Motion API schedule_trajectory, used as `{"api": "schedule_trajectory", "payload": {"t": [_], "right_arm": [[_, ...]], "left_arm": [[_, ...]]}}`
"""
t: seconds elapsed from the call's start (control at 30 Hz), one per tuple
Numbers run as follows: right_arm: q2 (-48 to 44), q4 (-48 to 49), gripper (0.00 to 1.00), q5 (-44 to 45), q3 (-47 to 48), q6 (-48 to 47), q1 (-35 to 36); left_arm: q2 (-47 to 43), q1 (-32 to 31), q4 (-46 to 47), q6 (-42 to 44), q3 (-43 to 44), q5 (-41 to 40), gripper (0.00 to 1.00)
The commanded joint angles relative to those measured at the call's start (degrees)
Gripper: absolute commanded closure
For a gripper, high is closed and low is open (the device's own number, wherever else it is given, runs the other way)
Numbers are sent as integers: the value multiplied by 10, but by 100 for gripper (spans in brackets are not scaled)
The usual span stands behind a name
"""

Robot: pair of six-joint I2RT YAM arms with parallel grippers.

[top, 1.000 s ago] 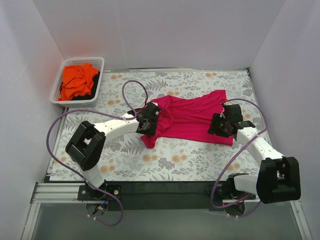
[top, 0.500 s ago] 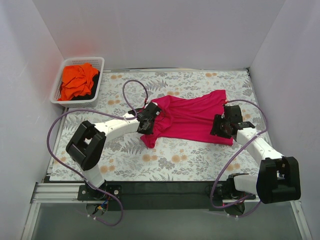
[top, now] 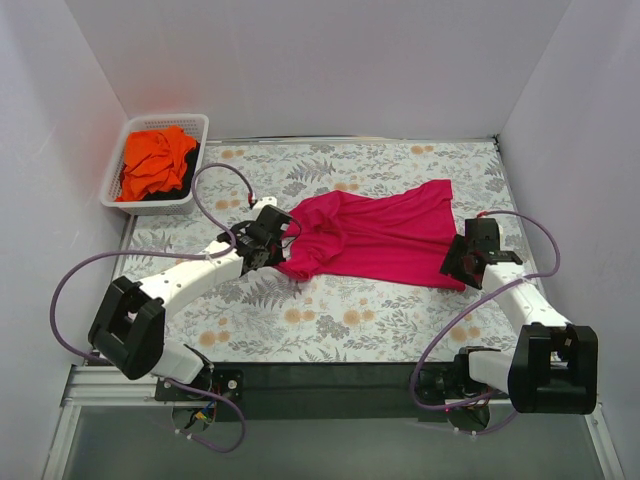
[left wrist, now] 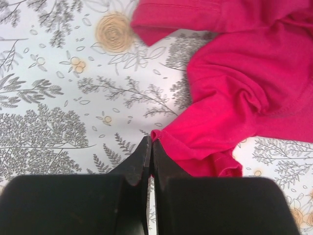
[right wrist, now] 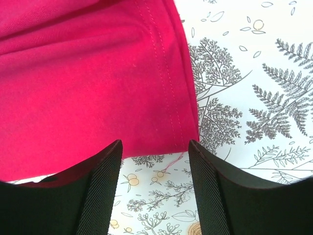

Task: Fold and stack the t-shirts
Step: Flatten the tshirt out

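Far left, the orange t-shirt (top: 155,165) is bunched up in the white basket (top: 113,192), well apart from both arms. Next over is the left gripper (left wrist: 149,143), jaws pressed together right at the rumpled left end of the pink t-shirt (top: 385,235). Honestly can't tell if any cloth is caught in there. That shirt lies long-ways across the floral table (top: 350,320), left to right, between the two arms. The right gripper (right wrist: 155,147) is open with the near right hem corner between its fingers. My guess is that corner gets pinched next.

pink t-shirt (top: 385,235): soft matt cloth, stitched hem | orange t-shirt (top: 155,160): matt cloth | basket (top: 150,205): white plastic | table cover (top: 340,320): matt floral print
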Motion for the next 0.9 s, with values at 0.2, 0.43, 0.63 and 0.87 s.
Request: {"api": "schedule_trajectory", "payload": {"t": [0.2, 0.43, 0.63, 0.87], "right_arm": [[-14, -14, 51, 7, -28, 64, -72], [7, -3, 53, -31, -38, 107, -86], [26, 17, 54, -59, -46, 136, -93], [43, 26, 56, -54, -52, 150, -95]], "left_arm": [[-62, 25, 59, -26, -57, 15, 100], [-77, 26, 68, -25, -68, 25, 100], [-92, 26, 72, -27, -75, 27, 100], [-100, 27, 73, -30, -79, 26, 100]]}}
